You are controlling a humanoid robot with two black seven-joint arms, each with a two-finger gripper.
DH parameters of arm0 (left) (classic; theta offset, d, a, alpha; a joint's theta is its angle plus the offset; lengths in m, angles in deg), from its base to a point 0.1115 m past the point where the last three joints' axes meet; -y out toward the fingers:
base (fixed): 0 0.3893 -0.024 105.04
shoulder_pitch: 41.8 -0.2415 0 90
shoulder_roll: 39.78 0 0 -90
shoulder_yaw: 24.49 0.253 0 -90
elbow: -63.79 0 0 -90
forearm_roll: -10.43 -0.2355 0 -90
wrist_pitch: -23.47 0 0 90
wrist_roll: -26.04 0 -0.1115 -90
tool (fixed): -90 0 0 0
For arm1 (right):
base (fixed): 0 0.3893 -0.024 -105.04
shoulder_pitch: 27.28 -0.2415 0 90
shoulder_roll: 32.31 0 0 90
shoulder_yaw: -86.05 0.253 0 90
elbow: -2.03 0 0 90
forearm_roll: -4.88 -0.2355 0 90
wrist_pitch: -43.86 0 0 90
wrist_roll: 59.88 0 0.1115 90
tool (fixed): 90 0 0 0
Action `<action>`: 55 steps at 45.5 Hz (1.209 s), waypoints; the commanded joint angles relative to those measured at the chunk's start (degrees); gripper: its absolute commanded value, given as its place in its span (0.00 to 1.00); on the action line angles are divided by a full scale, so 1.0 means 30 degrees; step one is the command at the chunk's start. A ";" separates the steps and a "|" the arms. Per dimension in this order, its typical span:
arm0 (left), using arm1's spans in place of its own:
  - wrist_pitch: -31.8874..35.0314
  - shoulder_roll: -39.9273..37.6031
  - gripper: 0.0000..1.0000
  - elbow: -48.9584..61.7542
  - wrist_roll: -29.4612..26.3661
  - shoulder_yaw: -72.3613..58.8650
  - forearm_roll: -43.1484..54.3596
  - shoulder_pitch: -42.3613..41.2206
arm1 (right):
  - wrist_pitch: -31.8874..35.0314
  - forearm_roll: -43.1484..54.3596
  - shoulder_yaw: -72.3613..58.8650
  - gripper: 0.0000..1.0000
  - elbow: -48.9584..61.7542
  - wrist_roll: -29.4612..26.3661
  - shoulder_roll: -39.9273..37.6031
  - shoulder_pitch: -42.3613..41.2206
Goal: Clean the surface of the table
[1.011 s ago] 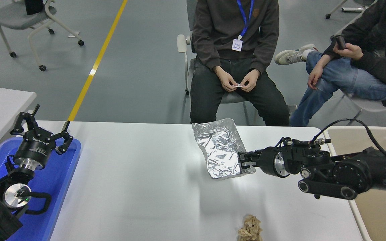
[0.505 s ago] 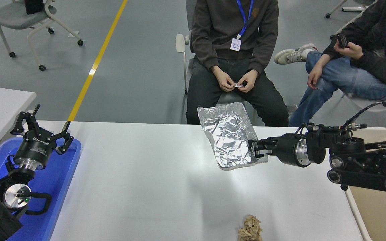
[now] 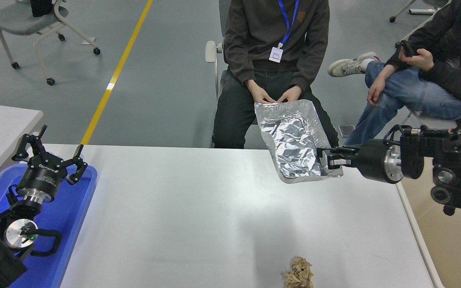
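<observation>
Crinkled silver foil tray, tan crumpled paper, blue tray, and white-grey table surface are seen

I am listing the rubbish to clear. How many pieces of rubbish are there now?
2: a foil tray held by the right gripper above the table's far right; a paper ball at its near edge.

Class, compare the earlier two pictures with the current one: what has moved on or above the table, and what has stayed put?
The right gripper, shut on the foil tray, has carried it up and toward the table's right edge, near the beige bin. The crumpled brown paper on the table surface and the left gripper over the blue tray have not moved.
</observation>
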 commanded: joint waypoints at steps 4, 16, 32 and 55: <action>0.0000 -0.0001 1.00 -0.0001 0.0000 0.0021 -0.0027 -0.0005 | 0.2128 0.0032 0.2068 0.00 -0.0426 0.0012 -0.2157 -0.0117; 0.0000 -0.0001 1.00 -0.0001 0.0000 0.0021 0.0002 -0.0005 | 0.2627 0.0061 0.2156 0.00 -0.0426 0.0012 -0.3153 -0.0117; 0.0000 -0.0001 1.00 -0.0001 0.0000 -0.0008 0.0002 -0.0005 | 0.2891 0.0090 0.2127 0.00 -0.0075 0.0012 -0.5174 0.0206; 0.0000 -0.0001 1.00 -0.0001 0.0000 0.0021 0.0002 -0.0005 | 0.3213 0.0003 0.2097 0.00 0.3850 0.1065 -0.7139 0.1905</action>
